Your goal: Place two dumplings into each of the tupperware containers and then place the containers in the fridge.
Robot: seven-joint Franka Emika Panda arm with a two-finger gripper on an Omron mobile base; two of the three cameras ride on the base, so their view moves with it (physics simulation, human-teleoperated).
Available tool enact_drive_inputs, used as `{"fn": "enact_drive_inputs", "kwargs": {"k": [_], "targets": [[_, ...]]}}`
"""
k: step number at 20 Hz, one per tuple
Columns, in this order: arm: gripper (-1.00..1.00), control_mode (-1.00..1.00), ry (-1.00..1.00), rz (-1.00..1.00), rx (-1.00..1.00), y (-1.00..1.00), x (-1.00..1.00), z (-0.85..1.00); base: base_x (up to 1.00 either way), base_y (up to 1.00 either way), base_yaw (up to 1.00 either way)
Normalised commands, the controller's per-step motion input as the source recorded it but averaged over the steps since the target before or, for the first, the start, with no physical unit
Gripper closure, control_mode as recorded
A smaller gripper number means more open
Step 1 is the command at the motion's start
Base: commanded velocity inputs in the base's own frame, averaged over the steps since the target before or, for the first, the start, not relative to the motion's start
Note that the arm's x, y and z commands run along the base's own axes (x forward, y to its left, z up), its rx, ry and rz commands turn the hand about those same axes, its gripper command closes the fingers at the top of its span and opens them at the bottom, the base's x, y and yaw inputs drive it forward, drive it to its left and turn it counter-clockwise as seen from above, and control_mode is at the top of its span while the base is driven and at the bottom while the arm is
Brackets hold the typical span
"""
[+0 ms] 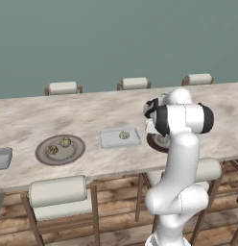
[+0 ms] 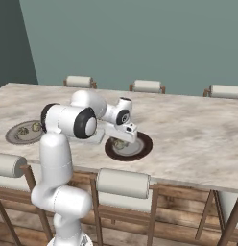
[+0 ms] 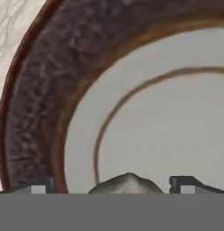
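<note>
My gripper (image 2: 121, 142) is open and reaches down onto a dark brown-rimmed plate (image 2: 142, 145). In the hand view a pale dumpling (image 3: 127, 183) lies on that plate (image 3: 37, 113) between my two fingertips (image 3: 39, 187), untouched by either. A light-grey tupperware container (image 1: 111, 139) left of the plate holds one dumpling (image 1: 124, 135). A second grey container (image 1: 2, 158) shows at the far left edge. Two more dumplings (image 1: 53, 150) rest on a round grey-brown plate (image 1: 73, 154). The fridge is out of view.
The marble counter (image 1: 92, 110) runs across the view. Cushioned stools stand along its near side (image 1: 58, 192) and far side (image 1: 134, 83). My own arm (image 1: 181, 158) hides part of the dark plate in the left base view.
</note>
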Motion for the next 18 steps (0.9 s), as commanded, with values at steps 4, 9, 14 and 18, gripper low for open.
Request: {"fn": "enact_drive_inputs", "kwargs": {"k": [4, 9, 14, 18], "targets": [[-1.0, -1.0, 0.05, 0.0, 0.0, 0.16, 0.0, -0.31, 0.0, 0.0, 0.0], [1.0, -1.0, 0.05, -0.02, 0.0, 0.04, -0.02, -0.29, 0.0, 0.0, 0.0], [1.0, -1.0, 0.04, -0.08, 0.0, 0.0, -0.39, -0.22, 0.0, 0.0, 0.0], [1.0, -1.0, 0.04, -0.12, 0.0, 0.0, -0.36, -0.16, 0.0, 0.0, 0.0]]}}
